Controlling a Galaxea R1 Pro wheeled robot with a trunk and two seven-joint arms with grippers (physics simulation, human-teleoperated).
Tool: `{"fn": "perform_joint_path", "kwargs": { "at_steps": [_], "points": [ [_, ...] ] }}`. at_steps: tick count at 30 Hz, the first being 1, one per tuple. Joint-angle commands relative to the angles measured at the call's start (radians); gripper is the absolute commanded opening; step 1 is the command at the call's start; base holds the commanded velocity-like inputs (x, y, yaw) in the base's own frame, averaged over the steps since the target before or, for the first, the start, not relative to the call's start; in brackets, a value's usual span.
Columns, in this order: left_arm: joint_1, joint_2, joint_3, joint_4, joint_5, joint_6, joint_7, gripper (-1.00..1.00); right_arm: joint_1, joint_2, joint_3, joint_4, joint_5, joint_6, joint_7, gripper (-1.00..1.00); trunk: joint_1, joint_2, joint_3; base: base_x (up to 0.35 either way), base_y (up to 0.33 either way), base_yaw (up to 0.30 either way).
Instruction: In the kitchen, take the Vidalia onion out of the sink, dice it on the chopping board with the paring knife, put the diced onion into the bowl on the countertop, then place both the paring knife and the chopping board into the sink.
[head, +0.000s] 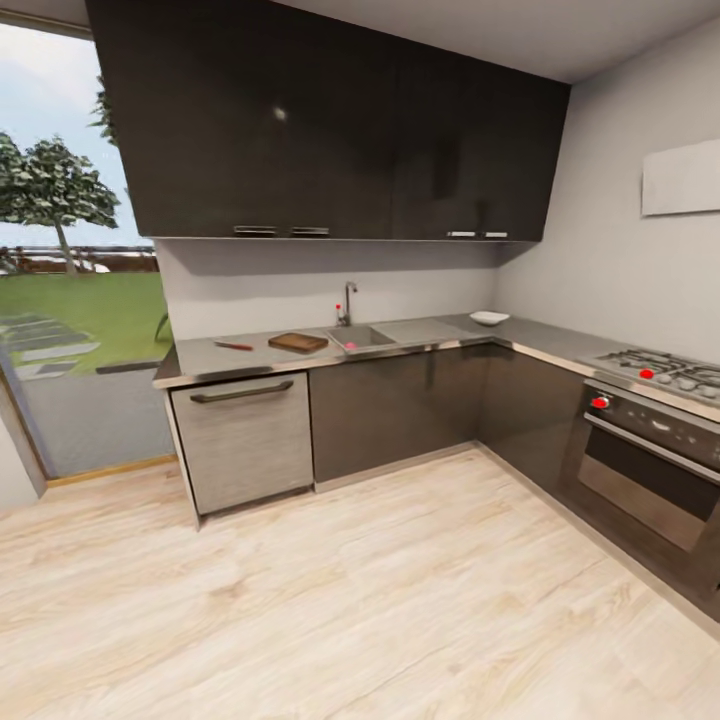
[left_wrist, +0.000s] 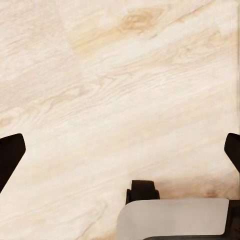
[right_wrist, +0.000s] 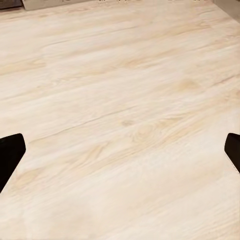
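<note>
I stand well back on a pale wood-plank floor facing an L-shaped kitchen. Dark glossy wall cabinets hang over a pale grey wall. Below run dark base cabinets, with a light grey dishwasher at the left end. On my right sit a hob with red knobs and an oven beneath it. A white panel hangs on the right wall. To my left a tall window shows grass, a tree and a bright sky.
</note>
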Motion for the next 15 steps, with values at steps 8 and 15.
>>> {"fn": "perform_joint_path", "kwargs": {
  "at_steps": [8,15],
  "points": [
    [0.000,0.000,0.001,-0.001,0.001,-0.001,0.000,1.00,0.000,0.000,0.000,0.000,0.000,-0.002,-0.002,1.00,0.001,0.000,-0.001,0.280,-0.219,0.116],
    [0.000,0.000,0.001,-0.001,0.001,-0.001,0.000,1.00,0.000,0.000,0.000,0.000,0.000,-0.002,-0.002,1.00,0.001,0.000,-0.001,0.280,-0.220,0.166]
  ]
}}
